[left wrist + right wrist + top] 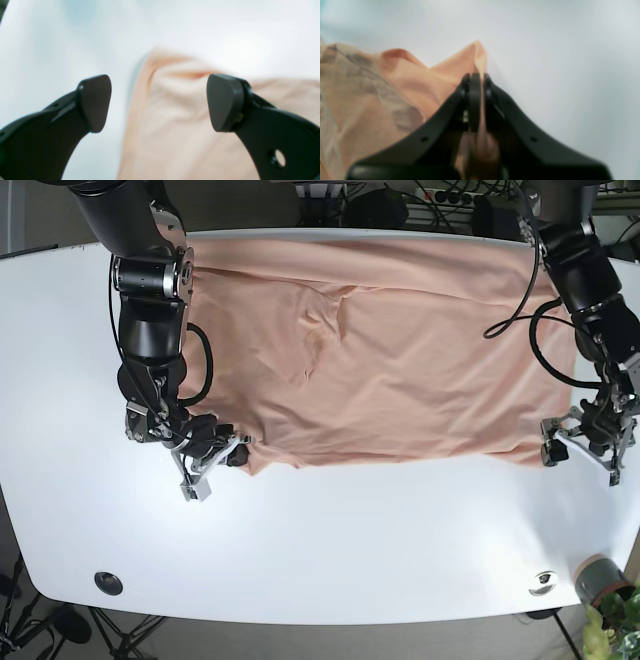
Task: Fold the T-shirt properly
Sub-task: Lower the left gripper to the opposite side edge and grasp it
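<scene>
Left wrist view: the left gripper (159, 102) is seen with its jaws spread wide, nothing pinched between them. A blurry corner of the peach T-shirt (180, 120) is laid out on the white table (50, 50), filling the lower right of the frame.

Right wrist view: the right gripper (477, 82) is clamped tight on a bunched edge of the T-shirt (382, 100), fabric squeezed between the fingertips (475, 100). Cloth is piled at the left, bare table (557, 62) at the right.

Base view: the T-shirt (400, 350) is spread across the upper middle of the table (330, 550). Its lower right corner is gripped by the right gripper (215, 455); the left gripper (583, 442) is near the lower left corner.
</scene>
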Controlling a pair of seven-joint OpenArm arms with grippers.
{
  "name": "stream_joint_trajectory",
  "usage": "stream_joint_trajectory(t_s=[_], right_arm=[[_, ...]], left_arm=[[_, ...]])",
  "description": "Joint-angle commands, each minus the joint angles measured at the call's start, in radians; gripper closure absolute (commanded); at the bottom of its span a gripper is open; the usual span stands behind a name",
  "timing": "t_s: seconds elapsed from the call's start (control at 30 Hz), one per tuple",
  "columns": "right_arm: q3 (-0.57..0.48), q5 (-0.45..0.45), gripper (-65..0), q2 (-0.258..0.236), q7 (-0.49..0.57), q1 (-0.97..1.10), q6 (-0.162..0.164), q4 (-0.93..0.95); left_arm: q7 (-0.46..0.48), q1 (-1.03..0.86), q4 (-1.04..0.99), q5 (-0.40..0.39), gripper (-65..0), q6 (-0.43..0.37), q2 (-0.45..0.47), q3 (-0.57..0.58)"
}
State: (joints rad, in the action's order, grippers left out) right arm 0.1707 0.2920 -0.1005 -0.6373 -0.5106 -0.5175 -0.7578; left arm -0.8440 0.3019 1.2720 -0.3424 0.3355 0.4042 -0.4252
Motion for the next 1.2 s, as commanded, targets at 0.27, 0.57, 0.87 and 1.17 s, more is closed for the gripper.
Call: stream_joint_trajectory(t_s=[0.27, 0.57, 0.87, 1.17], right_arm=[[0.0, 0.0, 0.0, -0.011, 0.0, -0.023, -0.003, -0.015], [0.0, 0.002, 0.0, -0.009, 0.0, -0.021, -0.003, -0.015], [0.0, 0.002, 0.0, -0.008, 0.0, -0.021, -0.003, -0.015], [0.002, 0.002, 0.0, -0.012, 0.0, -0.021, -0.005, -0.015]], left_arm=[[0.291, 0.181, -0.403, 0.076, -56.8, -0.046, 0.054, 0.136], [0.363, 0.28, -0.607, 0.125, -56.8, -0.02, 0.052, 0.141], [0.366, 0.303, -0.676, 0.127, -52.4, 0.083, 0.049, 0.187], [0.411, 0.288, -0.696, 0.125, -50.0, 0.081, 0.054, 0.236]])
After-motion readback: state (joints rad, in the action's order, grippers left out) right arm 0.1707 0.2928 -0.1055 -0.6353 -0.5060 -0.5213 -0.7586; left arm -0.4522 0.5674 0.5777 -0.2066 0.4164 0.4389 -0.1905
